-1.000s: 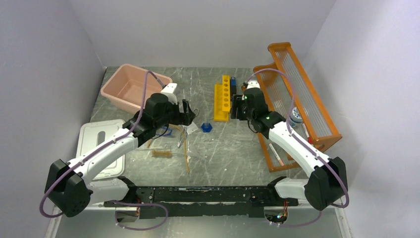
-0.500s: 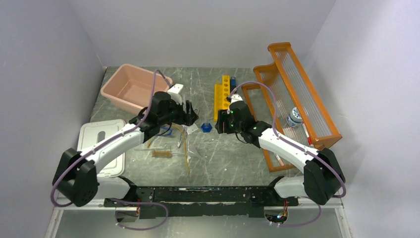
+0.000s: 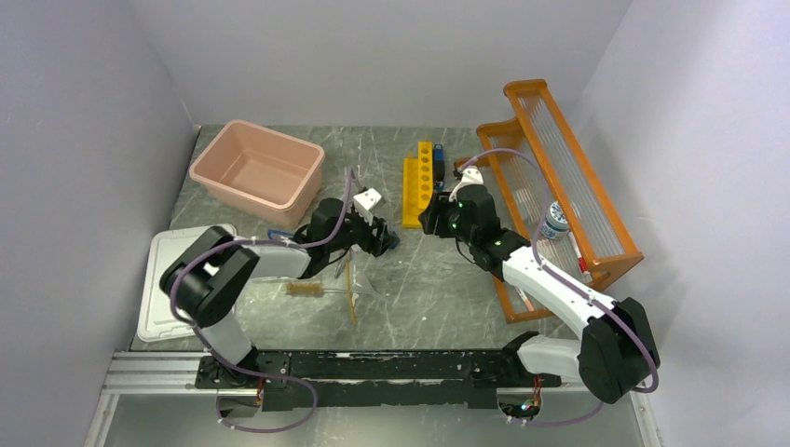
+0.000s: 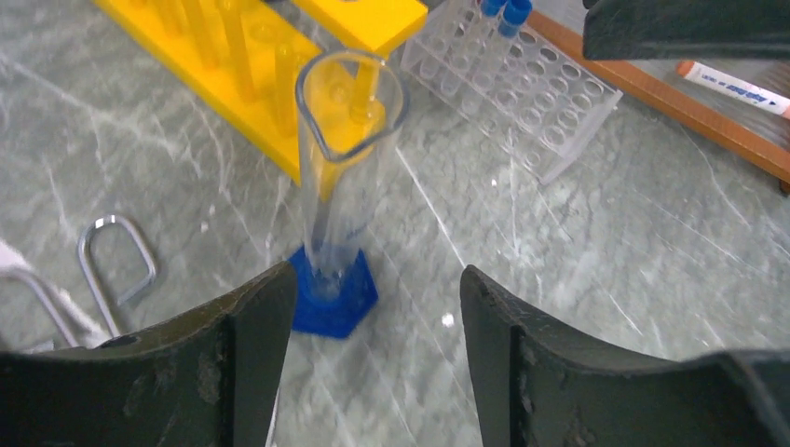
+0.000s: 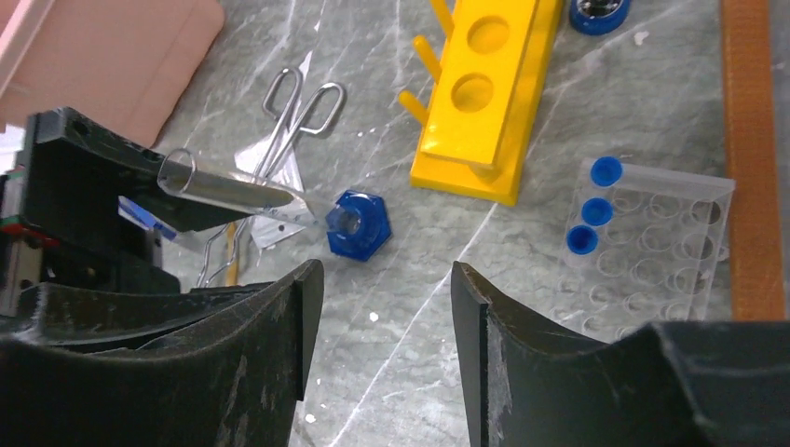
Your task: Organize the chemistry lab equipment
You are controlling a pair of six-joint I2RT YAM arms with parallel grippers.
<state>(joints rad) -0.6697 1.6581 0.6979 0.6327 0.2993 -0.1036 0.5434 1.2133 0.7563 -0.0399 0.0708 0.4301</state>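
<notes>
While base-down — cylinder [image 4: 337,186] upright, mouth up

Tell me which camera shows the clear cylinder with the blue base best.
The left wrist view: the cylinder stands close and upright, rim to blue base, just ahead of the left hand. The right wrist view shows it smaller and slanted, seen from above. In the top view only a bit of the base shows.

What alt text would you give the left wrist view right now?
A clear measuring cylinder on a blue hexagonal base stands on the grey table just ahead of the open left gripper. A yellow rack and a clear tube rack lie behind it.
</notes>
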